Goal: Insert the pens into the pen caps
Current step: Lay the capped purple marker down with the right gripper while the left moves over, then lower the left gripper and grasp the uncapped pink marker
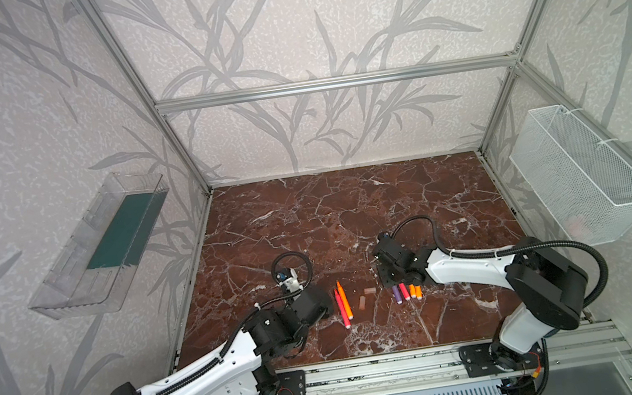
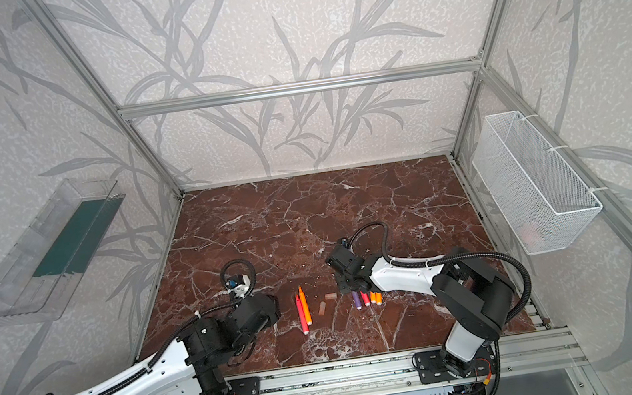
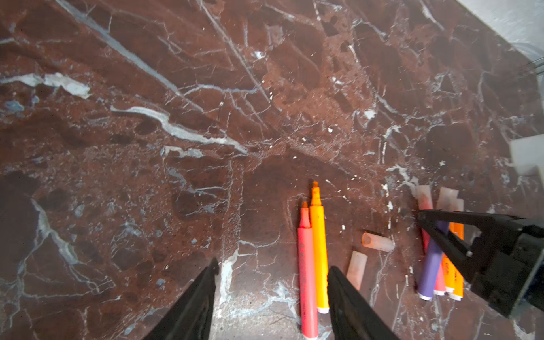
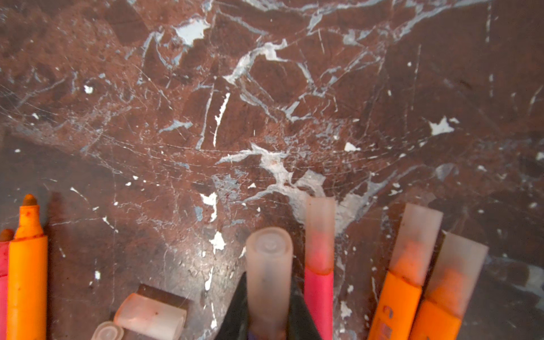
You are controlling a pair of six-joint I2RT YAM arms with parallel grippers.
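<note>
We found right gripper (image 3: 421,216) clenched on purple pen (image 1: 396,295), cap fitted, lower centre of frame in both top views. Capped pink pen (image 4: 319,282) and two capped orange pens (image 4: 397,300) lay just beside it, to its right. We noted left gripper (image 3: 273,265) released, jaws apart, nothing held. Uncapped pink-red pen (image 3: 307,279) and uncapped orange pen (image 3: 319,250) lay touching, left of that group. Two loose caps (image 3: 378,242) lay between both groups on marble table (image 1: 349,210).
</note>
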